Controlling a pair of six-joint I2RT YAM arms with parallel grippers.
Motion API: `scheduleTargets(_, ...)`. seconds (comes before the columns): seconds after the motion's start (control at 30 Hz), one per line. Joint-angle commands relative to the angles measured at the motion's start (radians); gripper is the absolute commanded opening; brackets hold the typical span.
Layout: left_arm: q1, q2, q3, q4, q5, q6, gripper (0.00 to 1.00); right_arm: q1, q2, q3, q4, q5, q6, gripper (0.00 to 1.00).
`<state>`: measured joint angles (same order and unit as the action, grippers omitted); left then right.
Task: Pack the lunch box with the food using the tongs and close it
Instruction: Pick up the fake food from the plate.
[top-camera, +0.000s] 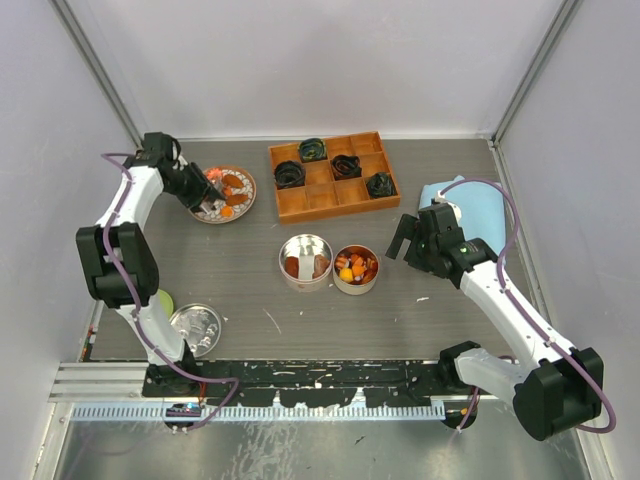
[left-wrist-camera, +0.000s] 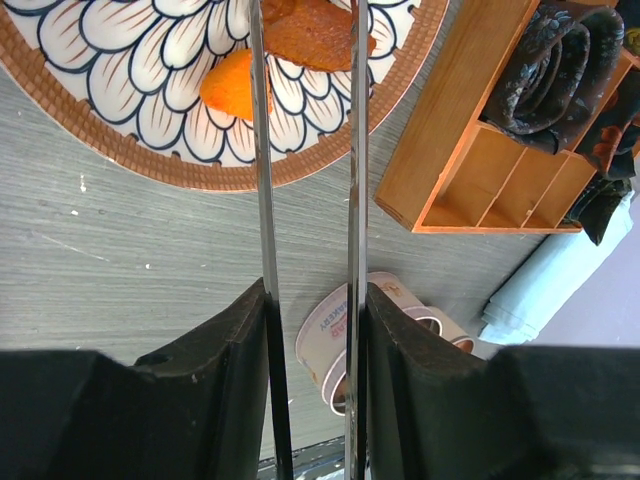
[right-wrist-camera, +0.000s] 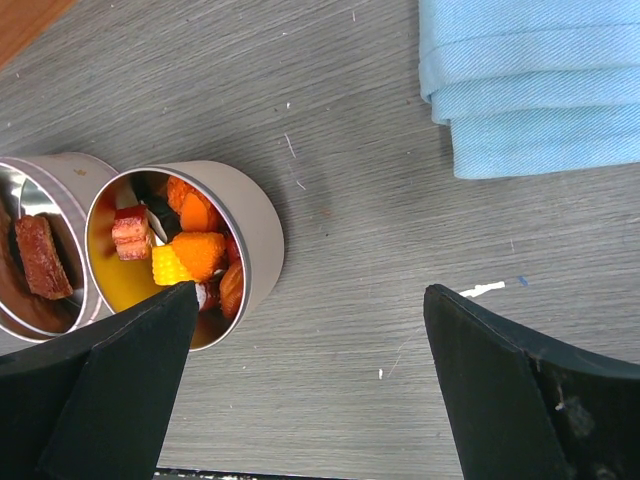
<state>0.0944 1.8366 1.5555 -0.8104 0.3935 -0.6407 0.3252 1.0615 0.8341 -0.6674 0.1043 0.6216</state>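
Note:
My left gripper (left-wrist-camera: 315, 300) is shut on the silver tongs (left-wrist-camera: 262, 150), one thin arm against each finger. The two arms run up over the flower-patterned plate (left-wrist-camera: 120, 140) and leave the frame, so their tips are hidden. An orange chunk of food (left-wrist-camera: 232, 85) lies just left of the left arm, and reddish-brown pieces (left-wrist-camera: 315, 30) lie between the arms. The lunch box is two open round tins: one (top-camera: 356, 268) holds orange, yellow and red food (right-wrist-camera: 190, 250), the other (top-camera: 305, 260) brown pieces (right-wrist-camera: 40, 255). My right gripper (right-wrist-camera: 310, 330) hangs open beside the filled tin (right-wrist-camera: 250, 230), holding nothing.
A wooden compartment tray (top-camera: 335, 195) with dark coiled lumps (top-camera: 290, 174) stands at the back. A folded blue cloth (right-wrist-camera: 530, 85) lies at the right. A round silver lid (top-camera: 195, 328) and a small green thing (top-camera: 163, 298) lie near the left arm's base.

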Motion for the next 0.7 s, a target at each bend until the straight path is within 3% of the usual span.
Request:
scheduleTargets(0.0, 0.009, 0.014, 0.009, 0.074, 0.04, -0.015, 0.37, -0.004, 0.003, 0.042, 0.019, 0.02, -0.022, 1.0)
scheduleTargets(0.33, 0.011, 0.023, -0.037, 0.116, 0.053, -0.028, 0.35, -0.004, 0.006, 0.04, 0.018, 0.021, -0.023, 1.0)
scheduleTargets(0.67, 0.022, -0.09, -0.096, 0.135, 0.051, -0.035, 0.13, -0.005, 0.001, 0.037, 0.017, 0.028, -0.022, 1.0)
